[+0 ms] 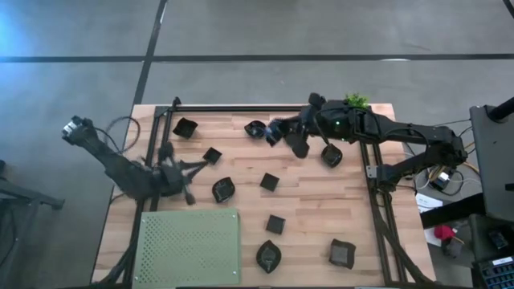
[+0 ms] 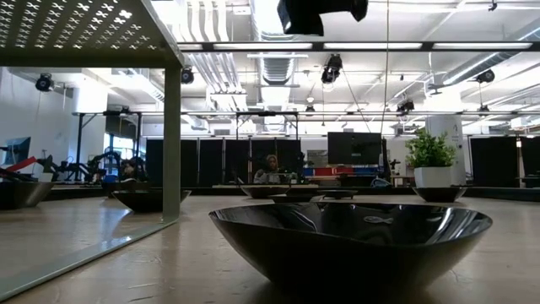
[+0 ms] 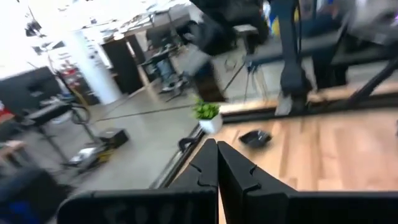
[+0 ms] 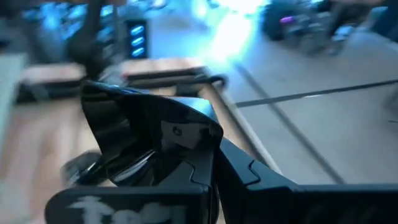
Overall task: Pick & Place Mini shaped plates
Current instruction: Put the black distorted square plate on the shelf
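Right now the right pincer (image 1: pixel 273 131) sits near the far edge of the tabletop (image 1: pixel 313 225), pinching a glossy black plate (image 4: pixel 149 140) by its rim. Left pincer (image 1: pixel 186 195) is pressed together, empty, high near the green mat (image 1: pixel 190 249). Other small plates (image 1: pixel 269 255) lie scattered across the wood. They look light, rigid, slick and likely chip-prone; best hold is across a raised rim edge, not the smooth bowl.
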